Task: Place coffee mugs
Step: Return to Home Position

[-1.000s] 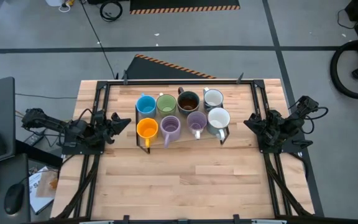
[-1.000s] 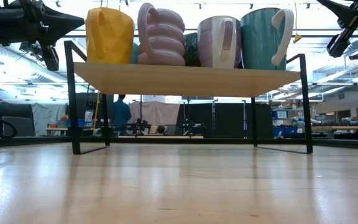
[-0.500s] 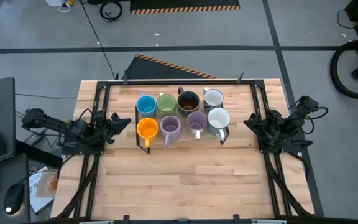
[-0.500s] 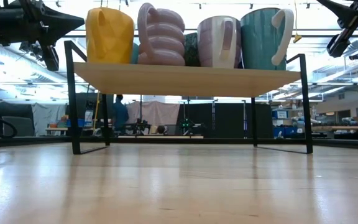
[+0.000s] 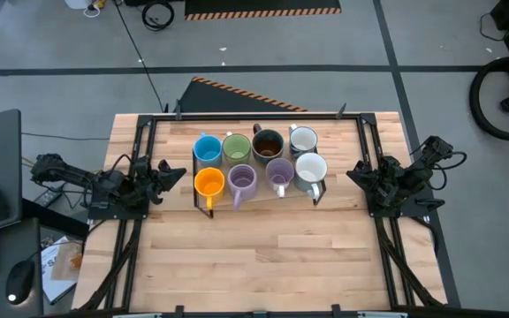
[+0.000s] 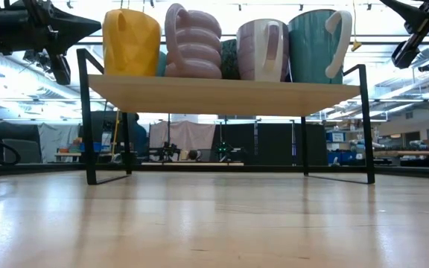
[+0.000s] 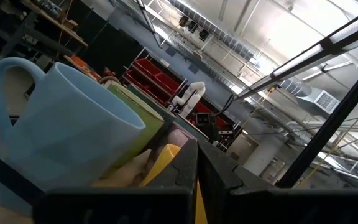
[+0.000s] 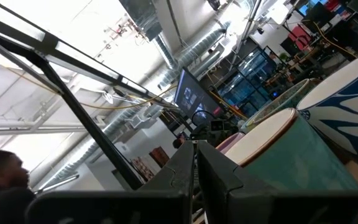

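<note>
8 coffee mugs (image 5: 279,173) stood on the raised wooden shelf (image 6: 222,95) on the worktop (image 5: 263,256), between the 2 pincers. The left pincer (image 5: 184,172) hung closed and empty off the shelf end nearest the blue mug (image 5: 207,148) and orange mug (image 5: 208,183). The right pincer (image 5: 353,174) hung closed and empty off the other end, nearest the white mug (image 5: 303,139) and the teal mug with a white inside (image 5: 310,168). Between those pairs sat the green mug (image 5: 236,147), dark brown mug (image 5: 268,143), ribbed purple mug (image 6: 194,45) and smooth purple mug (image 6: 263,48). Neither pincer touched a mug.
</note>
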